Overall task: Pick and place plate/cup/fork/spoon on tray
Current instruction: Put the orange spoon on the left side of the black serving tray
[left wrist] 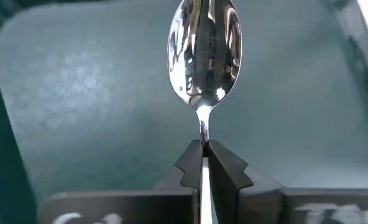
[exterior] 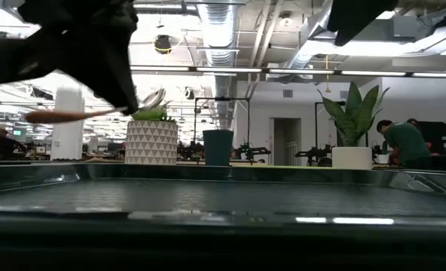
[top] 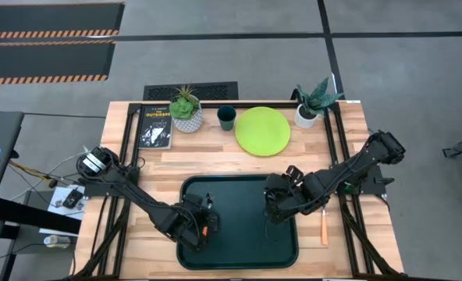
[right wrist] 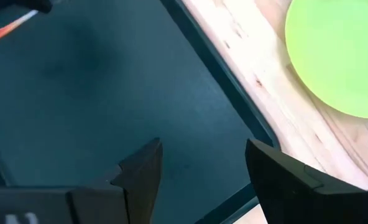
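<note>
Left claw [top: 204,225] hovering over the left side of the large dark green rectangular plastic tray [top: 239,257], fingers [left wrist: 224,168] pinched tight on the neck of the silver-bowled, orange-handled spoon [left wrist: 204,53]; spoon held off the tray floor, roughly level in the low view [exterior: 95,111]. Right claw [top: 271,204] hanging over the tray's right half, fingers [right wrist: 143,171] spread apart and gripping nothing. Tray interior carrying nothing resting on it. Large flat lime-green round plate [top: 262,130] sitting on the wooden table [top: 215,160] beyond the tray, small dark teal cup [top: 226,118] just beside it on the left. Orange-handled fork [top: 323,226] lying on the table just off the tray's right rim. White potted plants [top: 186,109] and black book [top: 154,126] standing along the far edge.
</note>
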Robot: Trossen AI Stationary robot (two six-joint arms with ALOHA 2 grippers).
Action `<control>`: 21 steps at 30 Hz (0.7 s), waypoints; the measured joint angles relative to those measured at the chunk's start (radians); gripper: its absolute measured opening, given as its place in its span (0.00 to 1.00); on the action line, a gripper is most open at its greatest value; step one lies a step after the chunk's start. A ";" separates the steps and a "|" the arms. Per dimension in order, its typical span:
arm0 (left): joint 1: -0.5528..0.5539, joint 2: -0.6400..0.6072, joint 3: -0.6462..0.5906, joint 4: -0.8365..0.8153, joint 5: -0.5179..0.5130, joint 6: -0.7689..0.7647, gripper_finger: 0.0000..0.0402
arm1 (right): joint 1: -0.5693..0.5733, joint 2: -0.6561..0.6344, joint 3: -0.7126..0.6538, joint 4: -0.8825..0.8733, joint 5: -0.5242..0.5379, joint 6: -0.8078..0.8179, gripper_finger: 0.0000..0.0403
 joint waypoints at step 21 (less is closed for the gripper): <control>0.127 0.007 -0.020 -0.002 0.064 0.189 0.01 | -0.065 0.000 0.000 0.003 -0.065 0.063 0.63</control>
